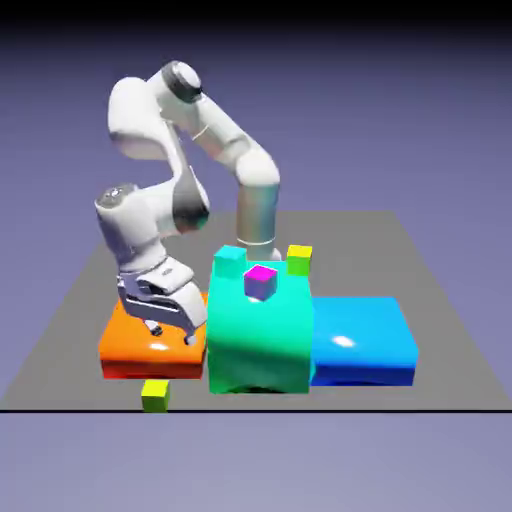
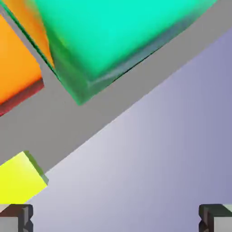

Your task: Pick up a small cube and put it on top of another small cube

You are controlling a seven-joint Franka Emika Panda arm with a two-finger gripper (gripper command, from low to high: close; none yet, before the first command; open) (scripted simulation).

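Low in front of the orange block (image 1: 150, 345), end effector (image 1: 168, 330) spread, empty — small cube (image 1: 155, 395) at table edge (image 1: 60, 400).

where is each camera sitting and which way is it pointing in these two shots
Exterior view: fixed, above and across the table, facing the whole arm, big blocks and gripper in front of the orange block.
Hand view: on the hand, looking along the open fingertips at the table edge.
Shared: the lime-green cube, orange block and teal block.
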